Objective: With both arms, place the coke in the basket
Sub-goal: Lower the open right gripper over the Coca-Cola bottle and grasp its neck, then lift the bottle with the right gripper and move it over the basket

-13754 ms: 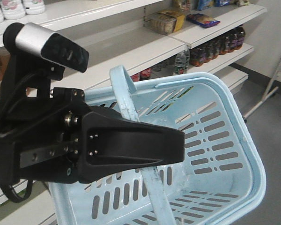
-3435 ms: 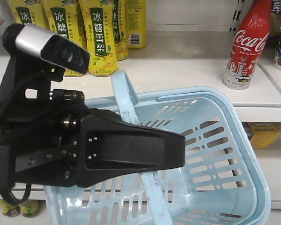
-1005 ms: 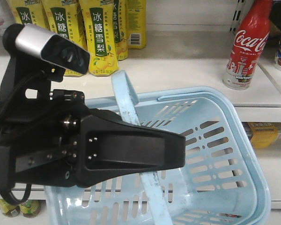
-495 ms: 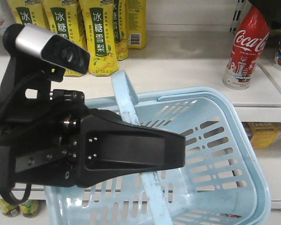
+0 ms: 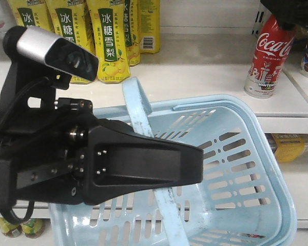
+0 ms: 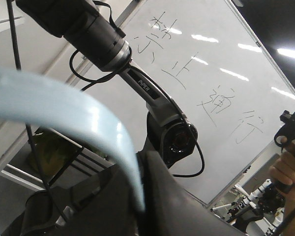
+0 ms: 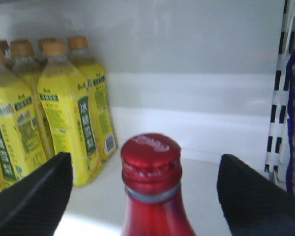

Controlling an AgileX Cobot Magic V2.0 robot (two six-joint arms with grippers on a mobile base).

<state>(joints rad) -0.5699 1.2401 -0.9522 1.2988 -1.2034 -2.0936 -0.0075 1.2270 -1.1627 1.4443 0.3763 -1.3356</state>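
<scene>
Grasp not yet made: the red Coca-Cola bottle-shaped can (image 5: 269, 56) stands on the far white shelf (image 5: 195, 82), the right hand (image 7: 145, 169) open astride its cap, while the left hand (image 5: 187, 164) grips the pale blue slotted plastic basket (image 5: 277, 169) by its handle.

Left black angular gripper (image 5: 192, 164), silver-and-black camera module (image 5: 56, 48) on top: near left, level, pointing right, jaws clamped on pale blue plastic basket handle (image 5: 136, 102). Right black gripper (image 7: 144, 169): far right, high, textured fingers (image 7: 34, 196) spread wide.

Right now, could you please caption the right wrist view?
Open right gripper flanks the red-capped coke, yellow bottles shelved at left.
</scene>
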